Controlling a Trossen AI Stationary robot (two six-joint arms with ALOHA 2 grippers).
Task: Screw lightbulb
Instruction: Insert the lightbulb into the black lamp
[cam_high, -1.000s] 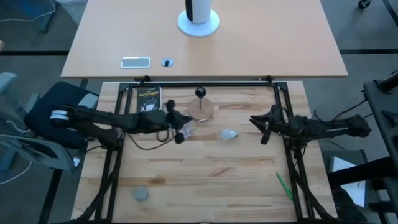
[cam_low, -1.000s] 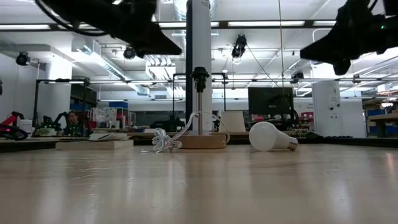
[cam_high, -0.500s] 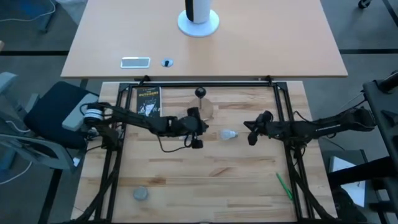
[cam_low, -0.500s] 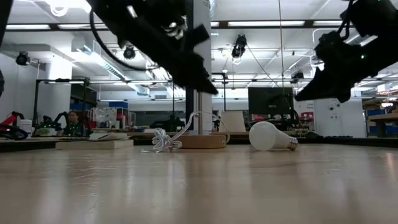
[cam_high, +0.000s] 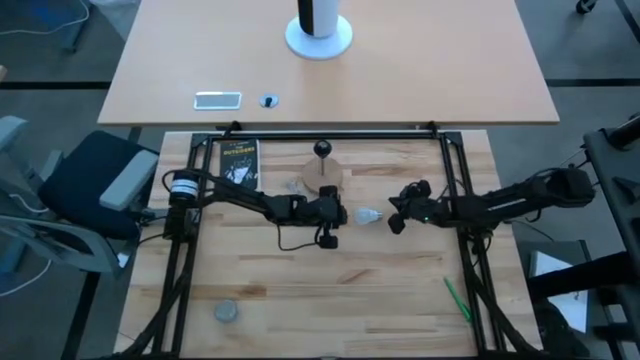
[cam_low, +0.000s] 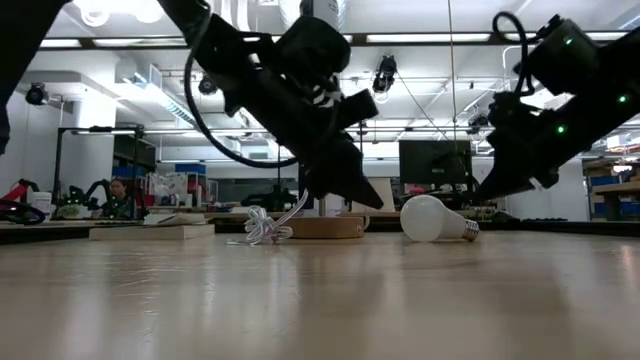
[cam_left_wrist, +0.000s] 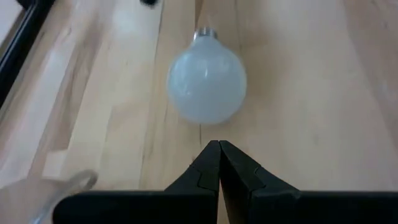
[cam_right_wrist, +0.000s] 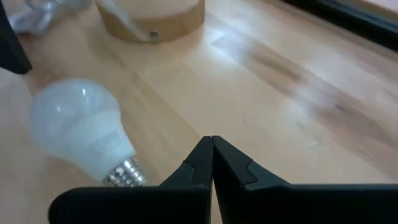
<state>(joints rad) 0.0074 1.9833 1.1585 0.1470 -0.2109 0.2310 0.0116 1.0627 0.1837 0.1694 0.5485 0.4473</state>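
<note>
Lightbulb lying on its side on wooden surface, near middle, just in front of round wooden disc of black socket. Globe end toward left arm, screw base toward right arm. Not touched by either gripper.

Left gripper just beside lightbulb's globe side, low over surface; fingers pressed together, tips meeting in left wrist view, pointing at globe w/ small gap between. Nothing held.

Right gripper just beside lightbulb's base side, also low; fingers closed tip to tip in right wrist view, empty. Lightbulb off to one side of those tips, threaded base nearest them, wooden disc beyond.

Low view: lightbulb resting on surface, between the two dark arms; disc w/ coiled white cord beside lightbulb's globe side.

Elsewhere rel. to lightbulb: black book beyond left arm at back of surface; small grey round item well apart near front left corner; green pen-like thing well apart toward front right.
</note>
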